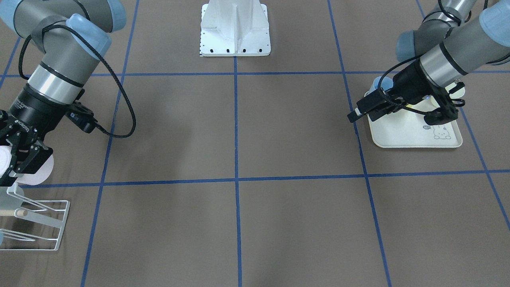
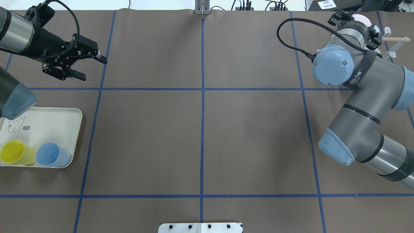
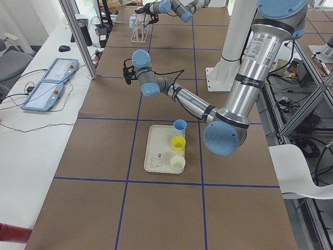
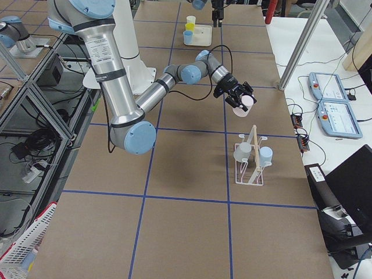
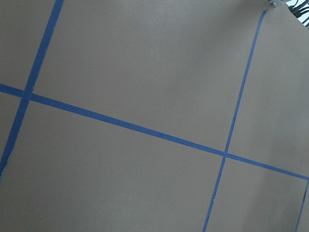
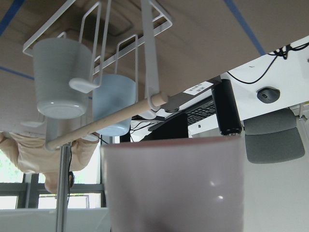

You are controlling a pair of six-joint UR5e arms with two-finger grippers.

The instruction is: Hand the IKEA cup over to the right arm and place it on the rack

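Observation:
A pale pink IKEA cup fills the lower half of the right wrist view, held upside down. My right gripper is shut on the cup, which hangs in the air just short of the rack. The white wire rack has a wooden rod across it and carries a grey cup and a light blue cup. My left gripper is open and empty, above the table beyond the tray.
The cream rabbit-printed tray holds a blue cup, a yellow cup and a cream cup. A white base plate stands at the robot's side. Blue tape lines cross the brown table.

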